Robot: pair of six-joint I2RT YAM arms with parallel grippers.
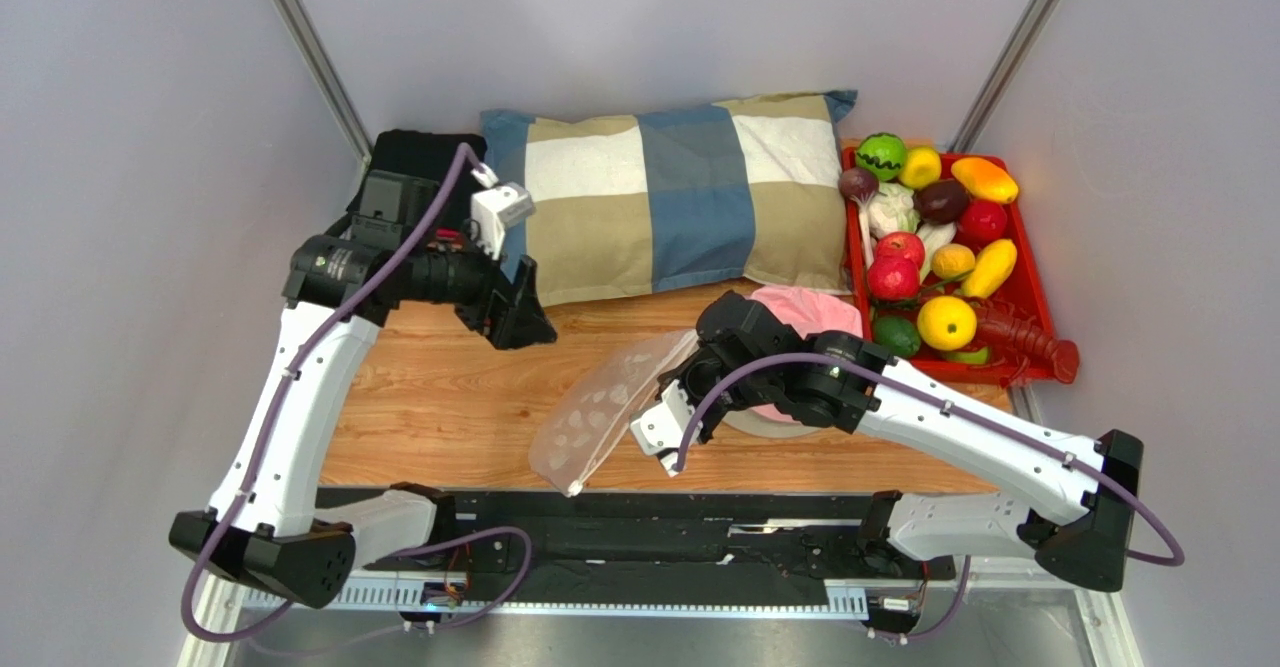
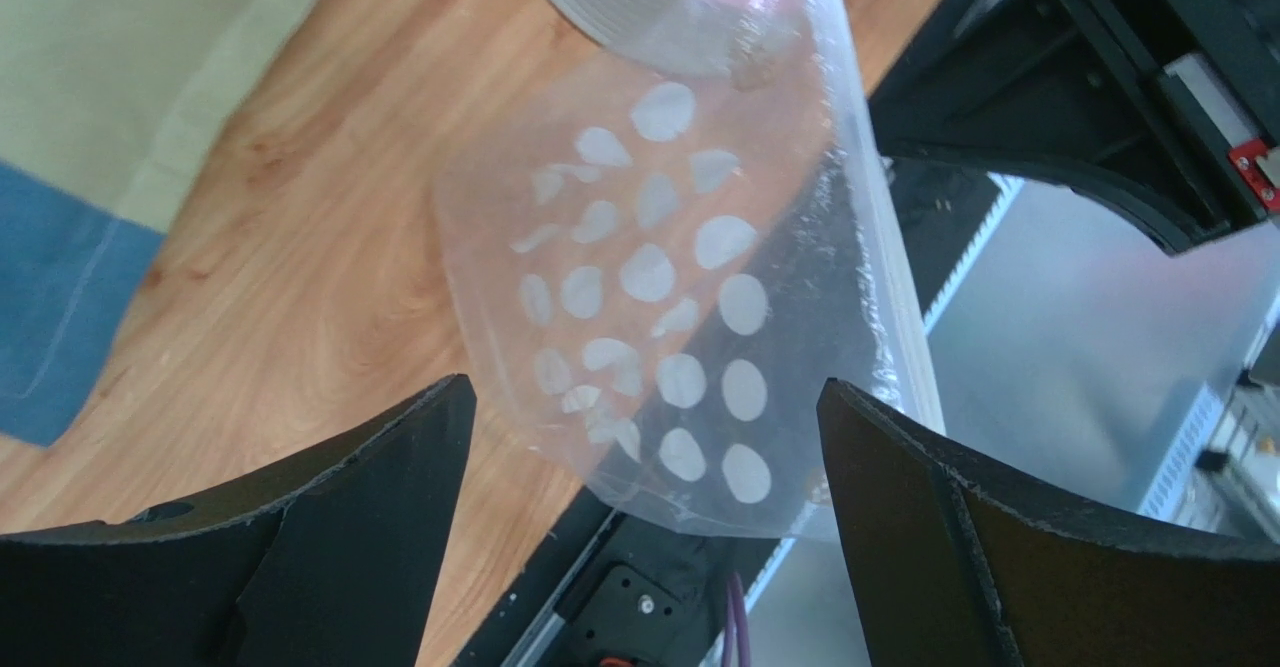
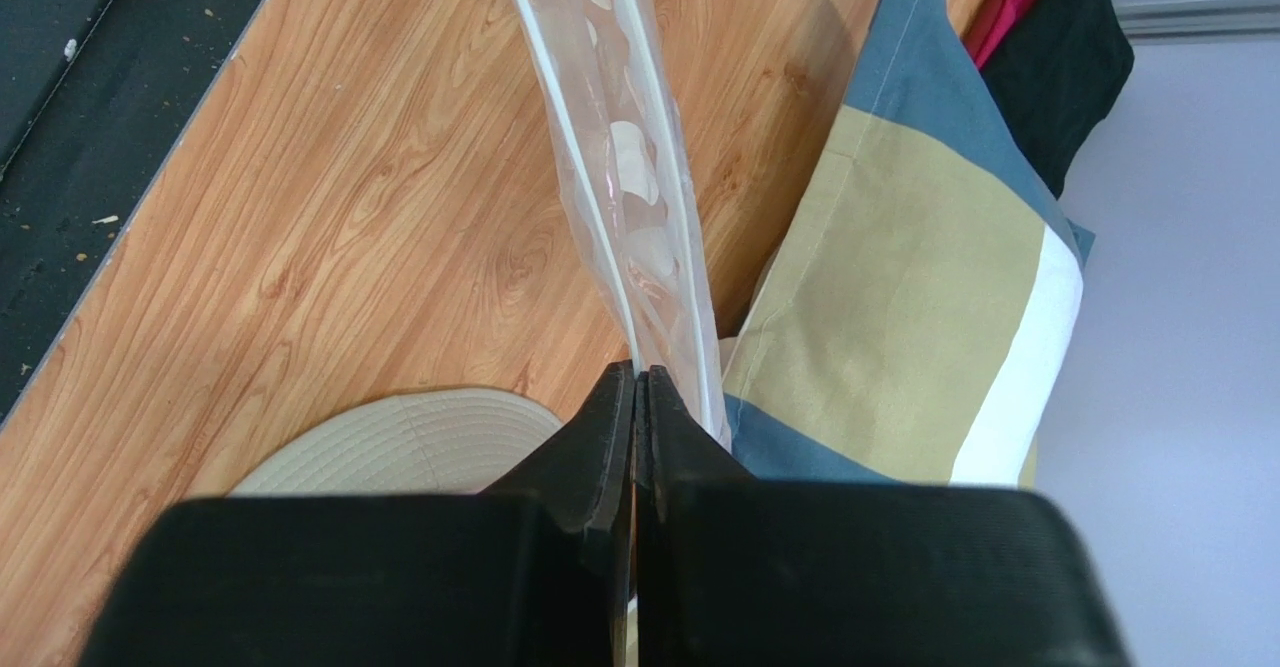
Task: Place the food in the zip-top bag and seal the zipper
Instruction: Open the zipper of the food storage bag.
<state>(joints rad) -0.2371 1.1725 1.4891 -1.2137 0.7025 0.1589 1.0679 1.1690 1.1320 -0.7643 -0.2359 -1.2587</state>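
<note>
Top view, bag and right tool: the right gripper (image 1: 687, 373) has the zip-top bag (image 1: 606, 414) pinched at its upper corner. The bag slants from there down toward the near edge of the table (image 1: 436, 405).
Top view, left tool: the left gripper (image 1: 525, 331) hangs over the wood just before the pillow (image 1: 676, 195), apart from the bag. From up here I cannot judge its gap.
Top view, food: the food (image 1: 935, 240) is all heaped in the red tray (image 1: 1050, 301) at the far right, well apart from the bag.
Top view, hidden: the right arm covers much of the pink hat (image 1: 813, 312). I cannot tell whether the bag's mouth is open.

Left wrist, tool state: the left fingers (image 2: 353, 510) are spread wide with nothing between them.
Left wrist, bag: I see the dotted panel through the gap, beyond the tips and not touching them. The zipper (image 2: 881, 240) runs down its right side as a pale strip.
Left wrist, hard to read: the bag's top runs out of frame, and its clear lower corner blurs against the dark rail.

Right wrist, tool state: the jaws are pressed fully together on the bag's edge.
Right wrist, bag: it runs away from the tips edge-on, a thin crinkled band over the wood.
Right wrist, cut off: the far end of the bag leaves the frame, and edge-on I cannot tell the seal from the film.
</note>
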